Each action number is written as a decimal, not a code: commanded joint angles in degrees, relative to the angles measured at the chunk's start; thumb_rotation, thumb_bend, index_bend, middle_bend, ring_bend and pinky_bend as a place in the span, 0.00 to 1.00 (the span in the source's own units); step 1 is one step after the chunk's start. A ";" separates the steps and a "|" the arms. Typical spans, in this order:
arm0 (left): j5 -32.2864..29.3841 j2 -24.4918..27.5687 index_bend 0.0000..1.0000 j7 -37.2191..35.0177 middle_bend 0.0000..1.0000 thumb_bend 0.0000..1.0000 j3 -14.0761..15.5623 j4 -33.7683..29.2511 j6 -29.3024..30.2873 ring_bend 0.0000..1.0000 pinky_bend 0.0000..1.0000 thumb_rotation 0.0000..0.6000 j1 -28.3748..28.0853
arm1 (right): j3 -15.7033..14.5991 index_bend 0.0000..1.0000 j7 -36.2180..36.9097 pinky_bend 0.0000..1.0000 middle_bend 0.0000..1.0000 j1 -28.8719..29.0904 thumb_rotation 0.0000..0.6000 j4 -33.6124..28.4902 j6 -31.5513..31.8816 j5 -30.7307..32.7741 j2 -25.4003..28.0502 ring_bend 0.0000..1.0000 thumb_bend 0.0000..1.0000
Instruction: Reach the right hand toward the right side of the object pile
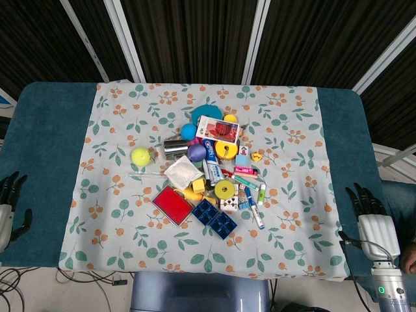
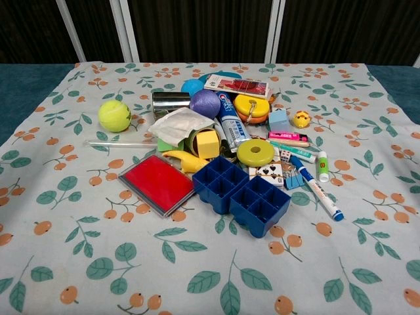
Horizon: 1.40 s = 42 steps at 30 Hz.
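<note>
**Right hand not yet reaching**

While our right hand (image 1: 369, 207) rests at the worktop's (image 1: 45, 130) right edge, fingers spread wide and holding nothing, the reach looks unstarted to us. Our left hand (image 1: 9, 195) sits at the opposite edge, also open and idle. The jumbled pile of small colourful objects (image 1: 211, 166) lies mid-cloth, well apart from both; on its right side lie a white marker pen with a blue cap (image 2: 318, 190) and a small yellow toy (image 2: 301, 119).

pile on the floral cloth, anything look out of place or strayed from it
Mostly one tight heap. The tennis ball sits apart on the cloth to the pile's left, touching nothing, and a clear thin stick pokes out leftward from under the white packet. Nothing looks spilled or broken.
</note>
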 commanded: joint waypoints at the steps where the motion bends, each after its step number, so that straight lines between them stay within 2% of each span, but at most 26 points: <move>1: 0.00 0.00 0.02 0.00 0.00 0.51 0.02 0.02 0.00 0.00 0.04 1.00 0.01 | 0.06 0.08 -0.02 0.19 0.02 -0.03 1.00 -0.01 -0.04 -0.02 0.01 0.08 0.11; 32: -0.04 0.09 0.02 -0.20 0.00 0.51 0.00 -0.02 0.06 0.00 0.04 1.00 0.06 | 0.30 0.08 1.01 0.19 0.02 -0.04 1.00 -0.58 -2.28 0.55 0.32 0.08 0.11; 37: -0.06 0.27 0.02 -0.52 0.00 0.51 -0.12 -0.34 0.61 0.00 0.04 1.00 0.34 | 0.16 0.08 7.86 0.19 0.03 1.74 1.00 -2.43 -6.93 0.85 2.75 0.08 0.11; 42: 0.02 0.03 0.02 0.11 0.00 0.51 0.04 -0.25 -0.06 0.00 0.04 1.00 -0.01 | 3.36 0.08 10.13 0.19 0.05 8.31 1.00 -4.00 -16.77 3.54 6.97 0.08 0.11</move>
